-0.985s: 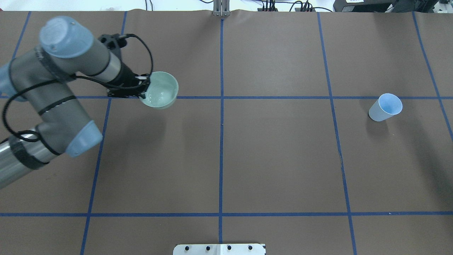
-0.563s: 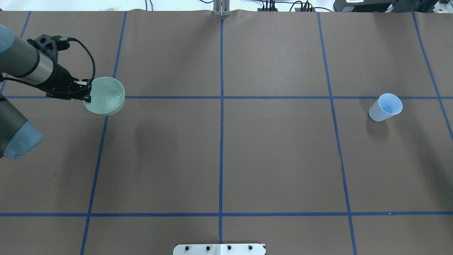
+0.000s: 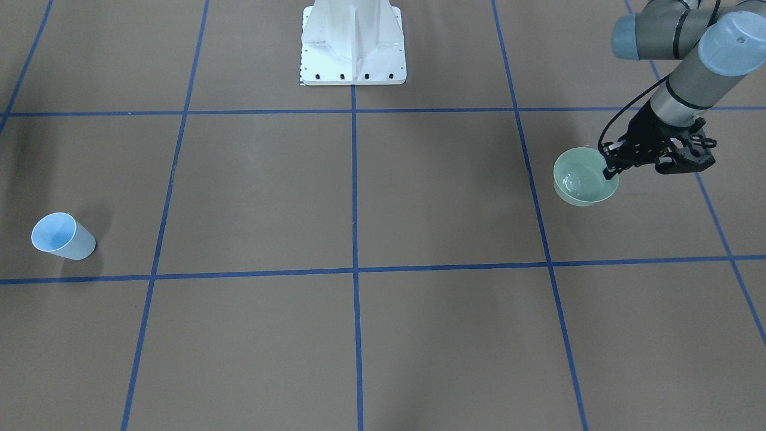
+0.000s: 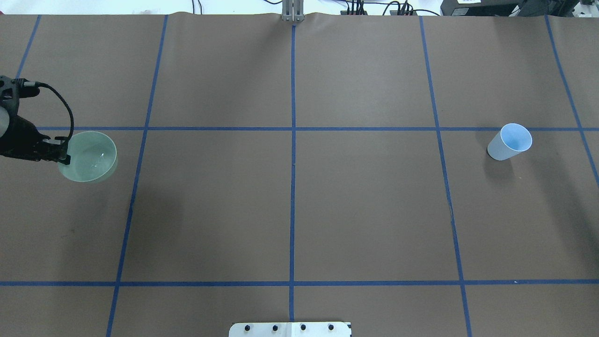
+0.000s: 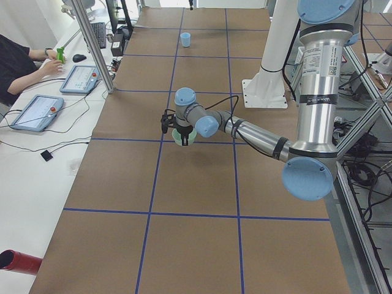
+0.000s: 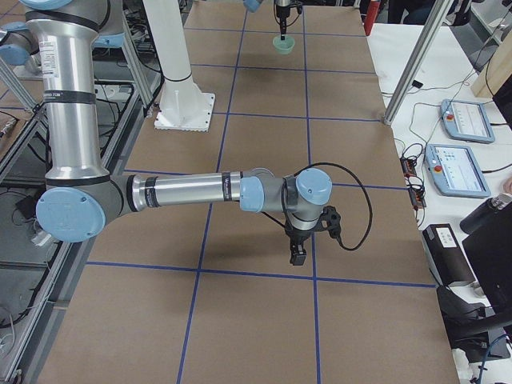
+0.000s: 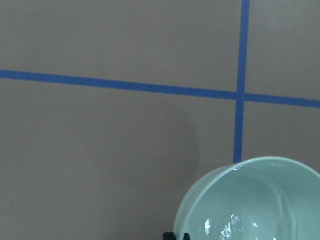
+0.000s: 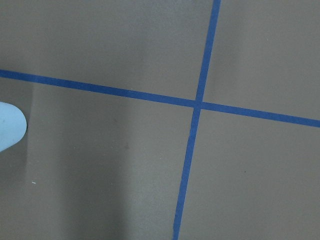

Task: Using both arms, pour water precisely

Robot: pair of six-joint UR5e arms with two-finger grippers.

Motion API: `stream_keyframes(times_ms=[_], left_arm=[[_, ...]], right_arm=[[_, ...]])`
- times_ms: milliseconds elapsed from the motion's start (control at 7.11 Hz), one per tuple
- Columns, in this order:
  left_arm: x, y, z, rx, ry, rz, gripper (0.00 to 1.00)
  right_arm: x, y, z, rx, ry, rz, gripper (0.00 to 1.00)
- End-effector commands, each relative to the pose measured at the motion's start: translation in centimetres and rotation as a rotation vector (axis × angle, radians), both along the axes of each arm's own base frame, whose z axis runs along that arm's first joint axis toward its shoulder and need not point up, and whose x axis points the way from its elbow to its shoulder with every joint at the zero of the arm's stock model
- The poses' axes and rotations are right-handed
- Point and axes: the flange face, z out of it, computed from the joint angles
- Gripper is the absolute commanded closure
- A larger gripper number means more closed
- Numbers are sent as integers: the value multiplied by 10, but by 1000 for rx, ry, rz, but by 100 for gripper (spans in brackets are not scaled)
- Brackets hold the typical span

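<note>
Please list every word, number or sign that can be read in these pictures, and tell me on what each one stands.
No text can be read with certainty.
Left arm label: printed lines, too small to read.
Right arm label: printed lines, too small to read.
Tablets: screens show coloured areas, too blurred to read.
Bowl and cup: no marks visible.

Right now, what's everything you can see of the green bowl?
The pale-green bowl is small, round and deep, smooth and glossy, plastic or glazed ceramic by its look. It is upright and about level at the robot's left end of the table, apparently lifted clear, since its shadow falls apart from it. The left pincer clamps its rim on one side. No water can be made out in the bottom, only pale glints.
</note>
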Motion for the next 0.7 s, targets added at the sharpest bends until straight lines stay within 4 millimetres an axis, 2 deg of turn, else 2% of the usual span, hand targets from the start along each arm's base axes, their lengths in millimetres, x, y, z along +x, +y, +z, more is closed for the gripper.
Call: stream_keyframes(times_ms=[0, 281, 563], left_arm=[[-24, 40, 48, 8, 11, 2, 100], [-31, 74, 79, -9, 0, 33, 100], [-23, 82, 83, -20, -7, 61, 100]], right_arm=[[6, 3, 1, -5, -9, 13, 0], [6, 4, 1, -3, -9, 13, 0], [7, 4, 0, 0, -9, 14, 0]])
